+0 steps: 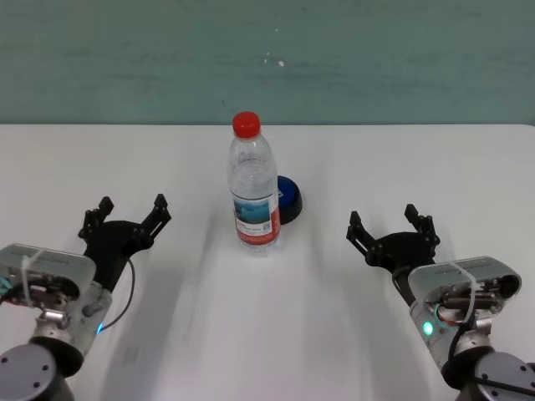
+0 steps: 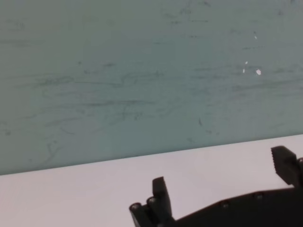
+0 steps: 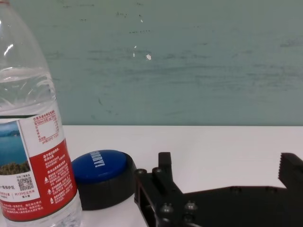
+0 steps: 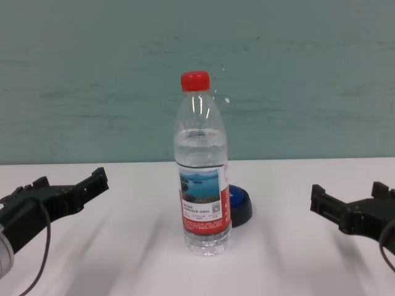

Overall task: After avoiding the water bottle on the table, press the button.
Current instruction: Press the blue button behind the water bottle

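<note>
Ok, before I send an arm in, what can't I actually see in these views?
- Button: the water bottle covers its near-left part in head and chest views.
- Bottle top: cut off by the edge in the right wrist view.
- Left wrist view: shows only wall, table and left gripper; no bottle, no button.
- Right gripper: base cut off in the wrist view.

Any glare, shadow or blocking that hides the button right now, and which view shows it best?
Head view: the water bottle covers the button's left part. Chest view: the button peeks out behind the bottle, mostly hidden. Right wrist view: the button shows clearest, with soft glare on its dome, beyond the open right gripper. Left wrist view: no button, only the open left gripper.
</note>
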